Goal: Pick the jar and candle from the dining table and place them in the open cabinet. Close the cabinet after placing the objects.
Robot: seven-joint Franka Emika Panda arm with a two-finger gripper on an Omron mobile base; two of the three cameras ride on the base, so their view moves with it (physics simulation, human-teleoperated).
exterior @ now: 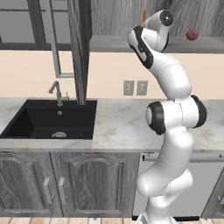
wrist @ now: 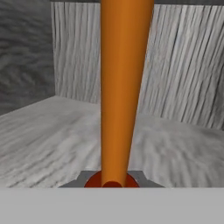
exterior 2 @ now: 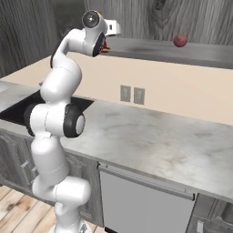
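One candle-placing step in progress: two-finger gripper [exterior 2: 105,44] clenched on the thin orange taper candle [wrist: 124,87] inside the grey wood-grain wall cabinet [wrist: 183,74].

Centre of the hand view: the orange taper runs from the bottom edge to the top, its dark red candlestick base showing at the bottom, with the grey shelf [wrist: 48,140] and the cabinet's back corner behind it. Upper centre of the left base view: the orange tip shows just above the raised wrist. Upper right of both base views: a small red ball [exterior 2: 180,40] rests on the same shelf, well apart from the hand. Judged step: setting the candle down. Whether its feet touch the shelf cannot be told. Next move calls for lowering until seated upright, then releasing and withdrawing straight back without tipping it. Lower in both base views: marble counter [exterior 2: 150,141] and black sink [exterior: 48,118].
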